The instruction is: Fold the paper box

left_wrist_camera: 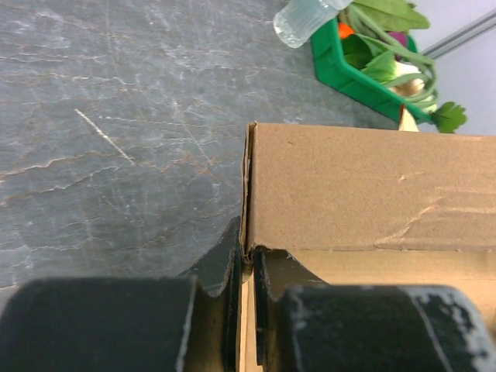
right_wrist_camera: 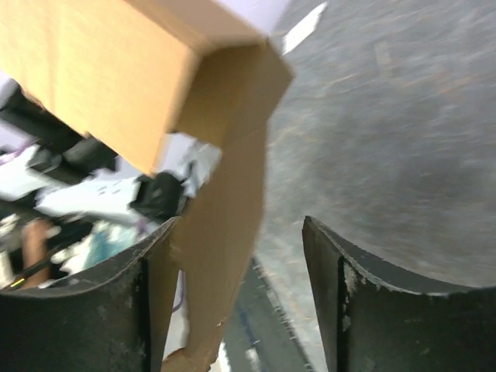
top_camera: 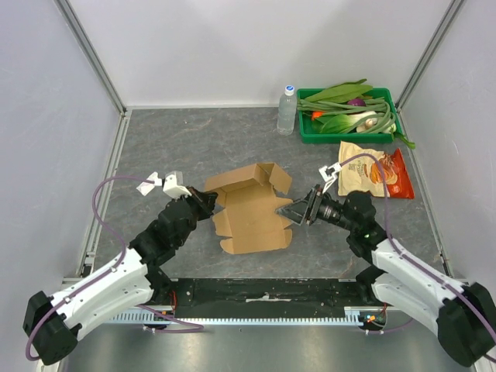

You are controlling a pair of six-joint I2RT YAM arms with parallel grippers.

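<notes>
Looking down, I count one green crate (top_camera: 308,133) at the far right of the table (top_camera: 194,139), filled with leafy greens (top_camera: 345,105). One clear bottle (top_camera: 287,111) stands just beside it, and two snack bags lie nearer. One paper box (top_camera: 252,209) sits mid-table between my two arms, partly folded. My left gripper (top_camera: 208,203) is pinched tight on its left edge. My right gripper (top_camera: 288,212) stands open around a flap.
</notes>
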